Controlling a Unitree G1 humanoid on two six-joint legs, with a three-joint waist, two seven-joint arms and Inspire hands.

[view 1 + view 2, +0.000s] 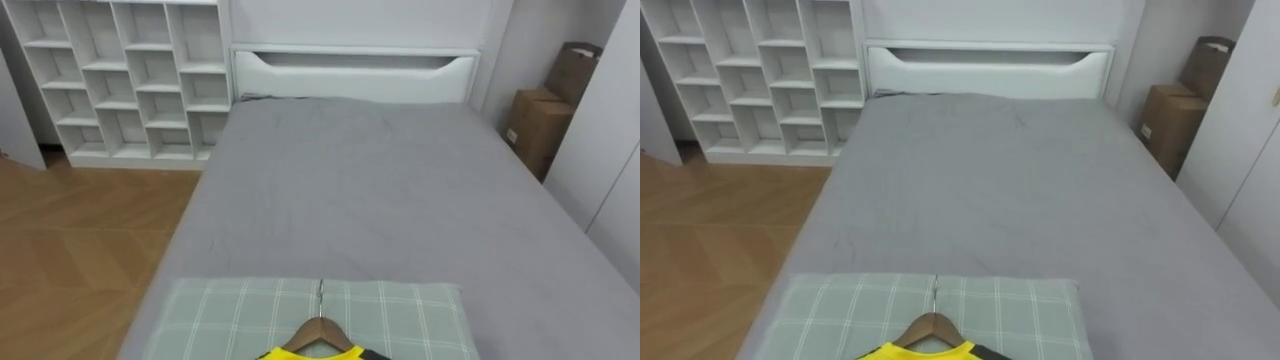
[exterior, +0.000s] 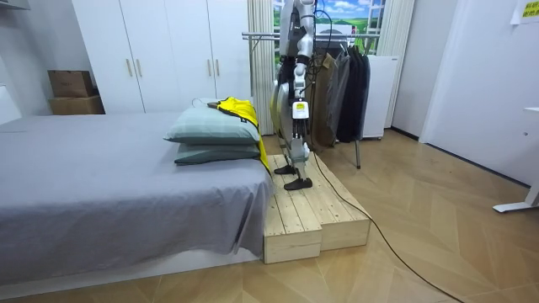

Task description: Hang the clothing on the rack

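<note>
A yellow garment [image 1: 310, 354] on a wooden hanger [image 1: 318, 330] lies on a green checked pillow [image 1: 240, 310] at the near end of the bed, the hanger's metal hook pointing up the bed. In the room view the yellow garment [image 2: 240, 109] drapes over the stacked pillows [image 2: 210, 128] and down the bed's end. I stand on a wooden platform [image 2: 312, 206] facing the bed. My left hand [image 2: 298, 111] hangs at my side, away from the garment. Behind me stands a clothes rail [image 2: 261, 35].
The grey bed [image 1: 370, 180] stretches ahead to a white headboard [image 1: 350, 70]. White cube shelves [image 1: 130, 80] stand at the far left, cardboard boxes [image 1: 545, 120] at the far right. Dark clothes [image 2: 347, 88] hang on the rail. The platform's edge drops to the wooden floor.
</note>
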